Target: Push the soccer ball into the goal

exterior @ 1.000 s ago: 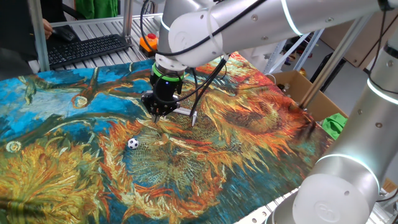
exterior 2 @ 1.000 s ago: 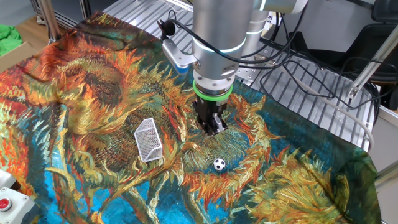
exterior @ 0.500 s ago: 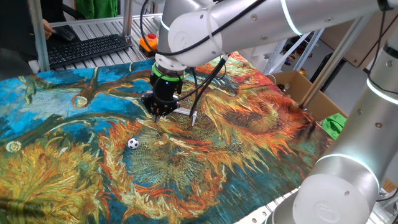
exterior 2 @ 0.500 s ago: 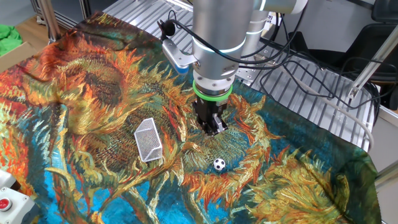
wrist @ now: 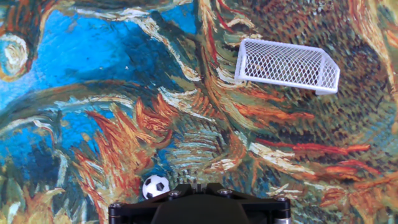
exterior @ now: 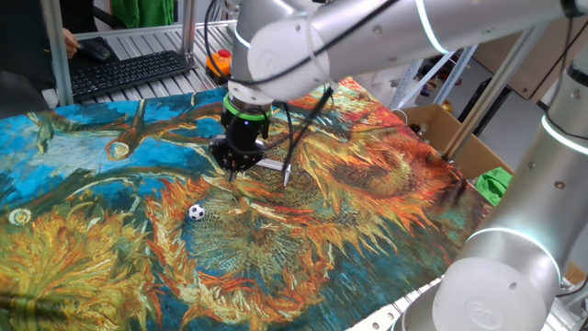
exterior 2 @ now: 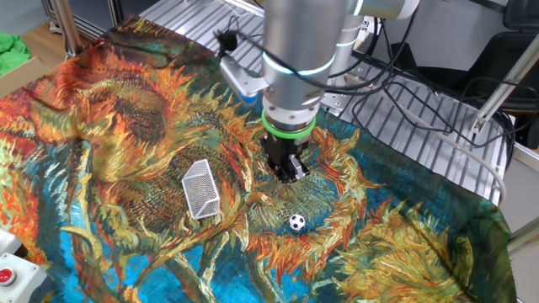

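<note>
The soccer ball (exterior: pixel 197 211) is a tiny white ball with black patches lying on the painted cloth; it also shows in the other fixed view (exterior 2: pixel 296 222) and at the bottom edge of the hand view (wrist: pixel 155 186). The goal (exterior 2: pixel 200 188) is a small white mesh frame standing on the cloth, seen at the upper right of the hand view (wrist: pixel 287 65). In one fixed view only its white edge (exterior: pixel 272 165) shows beside the gripper. My gripper (exterior 2: pixel 290 173) points down well above the cloth between ball and goal, fingers together and empty; it also shows in both fixed views (exterior: pixel 235 167).
A sunflower-patterned cloth (exterior: pixel 367 202) covers the table. A keyboard (exterior: pixel 129 72) and an orange button (exterior: pixel 219 61) lie at the back. A cardboard box (exterior: pixel 441 129) with green cloth (exterior: pixel 496 184) stands off the table's right side. Cables (exterior 2: pixel 404 93) run behind the arm.
</note>
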`<state>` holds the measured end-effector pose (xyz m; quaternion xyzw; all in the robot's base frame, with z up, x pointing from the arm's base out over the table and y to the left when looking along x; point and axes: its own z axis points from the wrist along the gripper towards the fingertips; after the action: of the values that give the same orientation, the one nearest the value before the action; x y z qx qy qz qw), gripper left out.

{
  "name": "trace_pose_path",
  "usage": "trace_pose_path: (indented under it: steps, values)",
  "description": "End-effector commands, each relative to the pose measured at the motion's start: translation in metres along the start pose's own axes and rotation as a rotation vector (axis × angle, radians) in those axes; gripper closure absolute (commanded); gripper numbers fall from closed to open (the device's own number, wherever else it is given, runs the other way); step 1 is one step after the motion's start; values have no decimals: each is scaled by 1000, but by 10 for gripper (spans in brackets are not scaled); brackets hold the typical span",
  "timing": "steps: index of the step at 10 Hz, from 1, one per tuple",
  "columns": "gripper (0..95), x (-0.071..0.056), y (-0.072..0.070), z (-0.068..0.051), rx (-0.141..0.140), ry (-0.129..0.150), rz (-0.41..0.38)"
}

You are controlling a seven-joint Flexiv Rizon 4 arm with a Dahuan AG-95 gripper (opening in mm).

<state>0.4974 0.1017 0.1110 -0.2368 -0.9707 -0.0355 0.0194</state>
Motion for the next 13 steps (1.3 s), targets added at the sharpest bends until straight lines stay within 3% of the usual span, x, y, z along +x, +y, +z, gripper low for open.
trace_pose_path:
  steps: [1,4,7,13]
  values:
    - [950,2,-2,-1,-24,11,38]
    - [950,3,2,0,-38,-5,108]
    - [950,6,28,5,-38,-1,197]
    - [950,12,57,27,-40,-11,331]
